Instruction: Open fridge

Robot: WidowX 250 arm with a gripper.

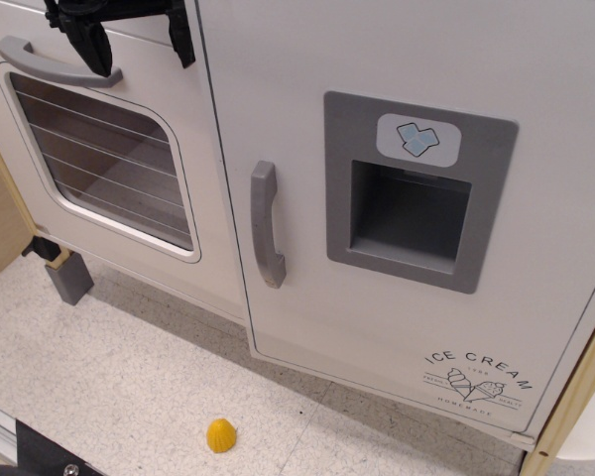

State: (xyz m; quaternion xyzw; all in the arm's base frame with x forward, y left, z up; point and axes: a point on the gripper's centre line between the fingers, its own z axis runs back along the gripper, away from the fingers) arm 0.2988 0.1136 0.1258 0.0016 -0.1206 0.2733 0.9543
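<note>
The white fridge door fills the right of the view and is shut. It has a vertical grey handle near its left edge, a grey recessed ice-dispenser panel and an "ICE CREAM" logo at the lower right. My black gripper hangs at the top left, in front of the oven door, up and left of the fridge handle. Its two fingers are spread apart with nothing between them. It touches nothing on the fridge.
The white oven door with a window and a horizontal grey handle is on the left. A small yellow object lies on the speckled floor. A grey block stands at the left. A wooden post is at the right edge.
</note>
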